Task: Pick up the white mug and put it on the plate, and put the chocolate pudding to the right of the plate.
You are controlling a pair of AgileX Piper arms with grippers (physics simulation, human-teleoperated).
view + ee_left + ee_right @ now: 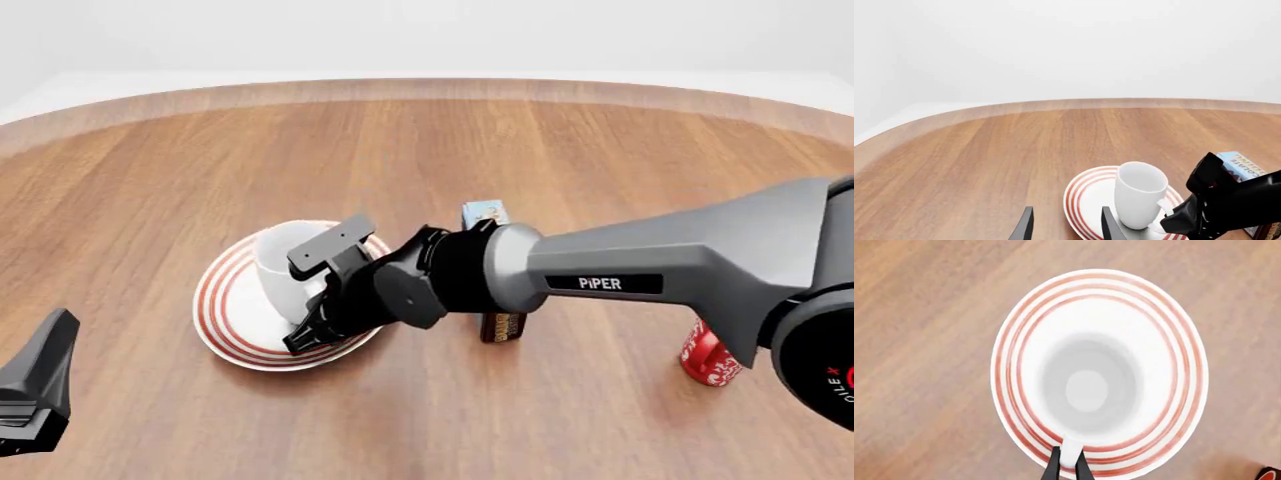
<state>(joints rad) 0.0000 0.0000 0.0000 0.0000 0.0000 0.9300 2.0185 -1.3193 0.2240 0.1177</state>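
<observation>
White mug (283,272) stands upright on the plate (230,320), its handle pinched between the right end effector (1067,460) fingers. Chocolate pudding (489,215) lies just right of the plate, beneath that arm. Left end effector (1064,225) hangs apart, nearby.

Plate (227,330) occupied: white mug (283,268) upright at centre, right gripper (320,296) above it, fingers pinching mug handle (1071,452). Right arm (641,265) spans table from right, blocks approach over plate's right side. Chocolate pudding (486,214) mostly hidden behind arm. Red mug (707,362) near right edge. Left gripper (1066,227) low at left, fingers apart. Far table (427,140) bare wood, open passage.
</observation>
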